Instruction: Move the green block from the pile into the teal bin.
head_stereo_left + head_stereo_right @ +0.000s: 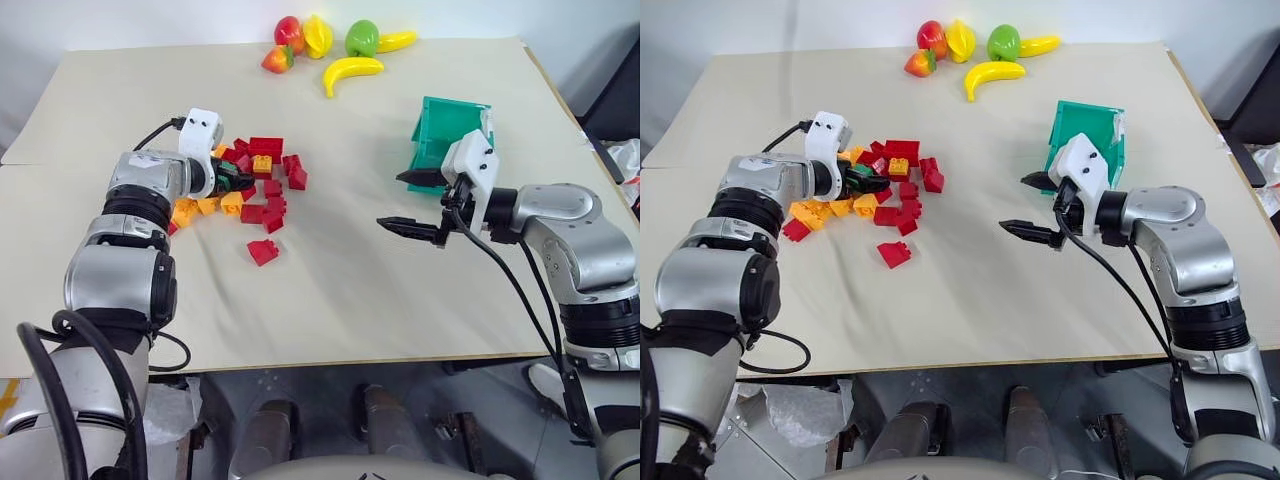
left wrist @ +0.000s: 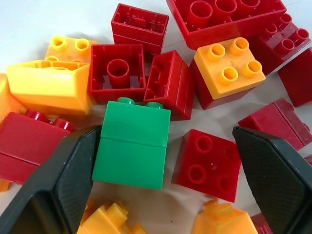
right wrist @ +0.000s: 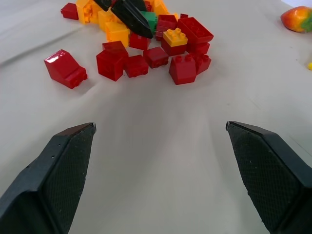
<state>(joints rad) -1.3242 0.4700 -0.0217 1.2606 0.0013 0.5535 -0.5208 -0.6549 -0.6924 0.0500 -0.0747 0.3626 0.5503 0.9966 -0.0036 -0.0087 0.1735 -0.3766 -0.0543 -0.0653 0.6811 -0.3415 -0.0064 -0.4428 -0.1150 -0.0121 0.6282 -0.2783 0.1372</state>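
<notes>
Black, cross-hatched fingers [image 2: 58, 190] of the left gripper [image 2: 161, 180] stand wide apart down in the pile [image 1: 250, 190], one pad just beside the green block [image 2: 131, 144], nothing clamped yet. That block, smooth glossy plastic with round studs, lies among the red and orange-yellow bricks, so by my reckoning the grasp, the lift and the carry are all left to do. Well to the right of the pile, the boxy teal bin [image 1: 440, 125] waits on the cream tabletop [image 1: 340, 280]. Between pile and bin the right gripper [image 1: 420, 205] hangs spread wide, holding nothing.
</notes>
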